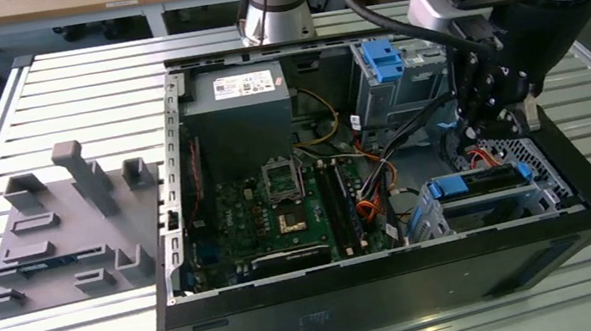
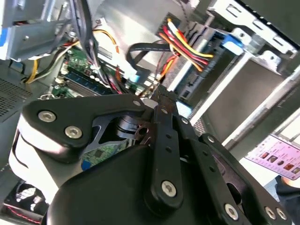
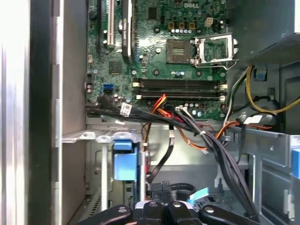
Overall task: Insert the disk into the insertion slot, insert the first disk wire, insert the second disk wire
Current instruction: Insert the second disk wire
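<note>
The disk (image 1: 484,182), in its blue carrier, sits inside the insertion slot (image 1: 530,157), the low perforated metal cage at the case's corner on the exterior view's right. In the first wrist view the carrier's blue end (image 3: 124,161) shows within the cage's silver rim (image 3: 96,136). My gripper (image 1: 495,127) hangs just above the cage, fingers pointing down. In the first wrist view the gripper (image 3: 162,199) is shut with no connector to be seen between its fingers, and black cables pass behind it. In the second wrist view the gripper (image 2: 157,93) closes near red, yellow and orange wires (image 2: 187,49).
The open computer case (image 1: 394,286) lies on a slatted metal table (image 1: 75,83). Inside are a motherboard (image 1: 278,211), a power supply (image 1: 236,113), loose cable bundles (image 1: 373,180), and a taller bay with a blue bracket (image 1: 385,62). A grey fixture (image 1: 62,233) lies at the exterior view's left.
</note>
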Controlling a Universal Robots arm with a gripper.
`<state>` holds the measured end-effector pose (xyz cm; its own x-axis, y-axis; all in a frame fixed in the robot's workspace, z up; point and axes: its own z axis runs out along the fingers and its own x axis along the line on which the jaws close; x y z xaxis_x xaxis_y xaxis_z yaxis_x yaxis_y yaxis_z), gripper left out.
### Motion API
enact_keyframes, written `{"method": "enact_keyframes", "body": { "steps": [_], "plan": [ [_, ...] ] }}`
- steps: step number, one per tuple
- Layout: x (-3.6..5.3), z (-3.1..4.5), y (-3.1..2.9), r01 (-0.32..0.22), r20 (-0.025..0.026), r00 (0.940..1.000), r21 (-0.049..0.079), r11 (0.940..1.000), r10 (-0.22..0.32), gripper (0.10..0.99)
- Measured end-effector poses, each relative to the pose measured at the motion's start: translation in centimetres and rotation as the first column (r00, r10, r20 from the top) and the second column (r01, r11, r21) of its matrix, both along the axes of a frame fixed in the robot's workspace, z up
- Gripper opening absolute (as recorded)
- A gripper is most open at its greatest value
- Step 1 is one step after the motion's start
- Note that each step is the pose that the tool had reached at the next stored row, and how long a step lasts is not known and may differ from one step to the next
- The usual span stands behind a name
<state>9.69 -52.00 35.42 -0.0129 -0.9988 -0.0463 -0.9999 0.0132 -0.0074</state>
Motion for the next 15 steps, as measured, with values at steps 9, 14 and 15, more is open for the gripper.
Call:
{"method": "enact_keyframes", "body": {
  "steps": [9,14,15],
  "plan": [
    [-0.36,0.00,1.30,0.000,0.0000,1.0000,0.000,1.0000,0.000,0.106],
    [-0.36,0.00,2.16,-0.003,0.0000,1.0000,-0.001,1.0000,0.003,0.231],
    [-0.36,0.00,2.28,-0.004,0.0000,1.0000,-0.001,1.0000,0.004,0.298]
  ]
}}
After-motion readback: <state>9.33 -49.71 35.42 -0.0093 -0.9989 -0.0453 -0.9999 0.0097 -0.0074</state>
